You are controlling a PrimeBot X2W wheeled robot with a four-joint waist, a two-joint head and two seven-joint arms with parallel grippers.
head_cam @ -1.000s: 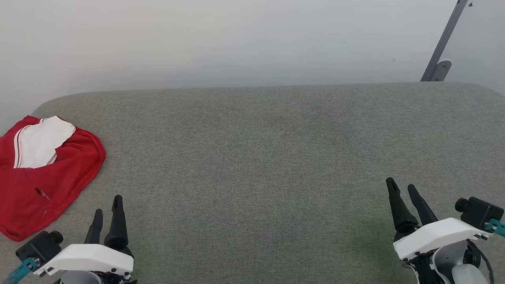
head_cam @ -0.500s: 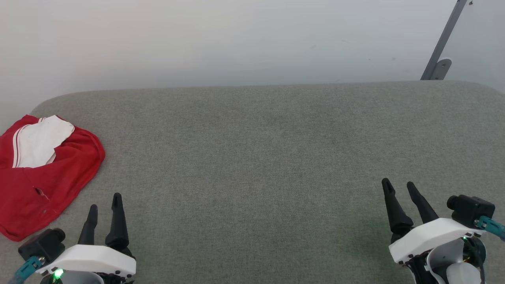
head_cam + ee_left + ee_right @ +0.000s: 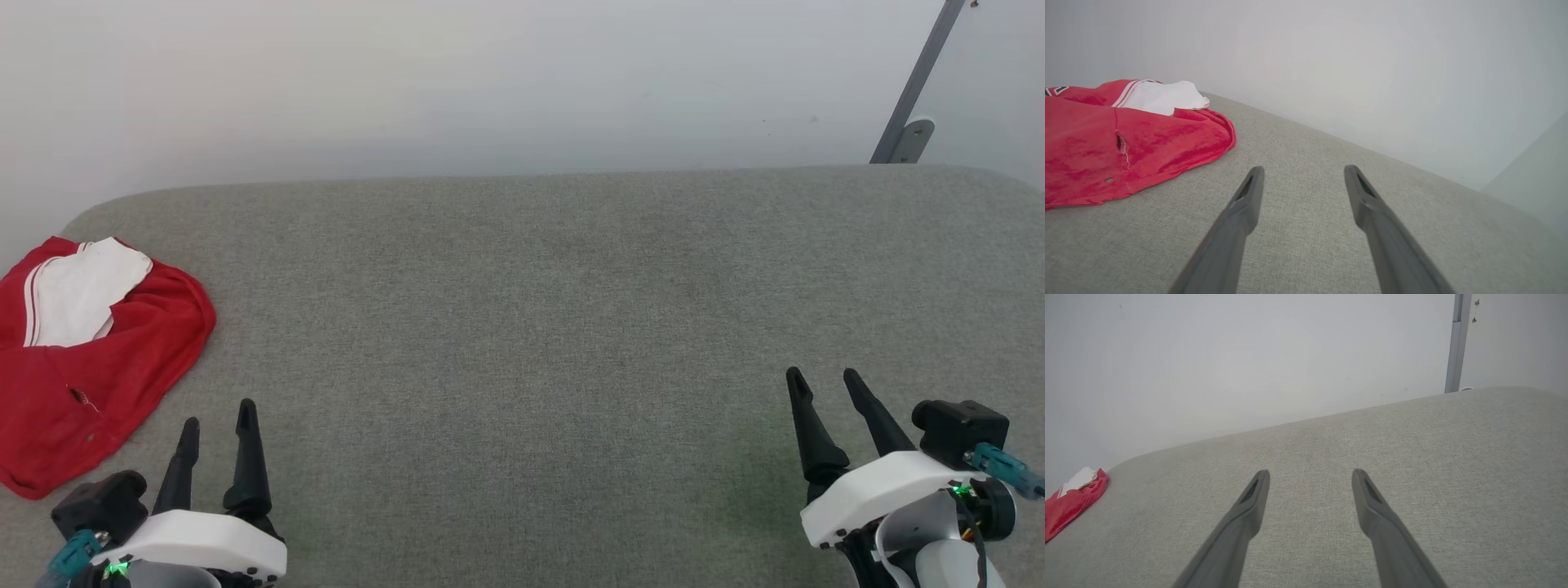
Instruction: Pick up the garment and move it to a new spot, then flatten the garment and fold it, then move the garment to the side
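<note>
Garment [image 3: 98, 359] untouched; left hand [image 3: 217, 414], right hand [image 3: 824, 374] spread (both empty).

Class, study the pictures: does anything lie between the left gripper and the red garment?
Nothing visible does. Bare grey surface lies between the open left gripper and the garment, which sits ahead and to its left.

White-shelled left end effector [image 3: 217, 414] and right end effector [image 3: 823, 374], each with 2 tapered black fingers, teal plug
</note>
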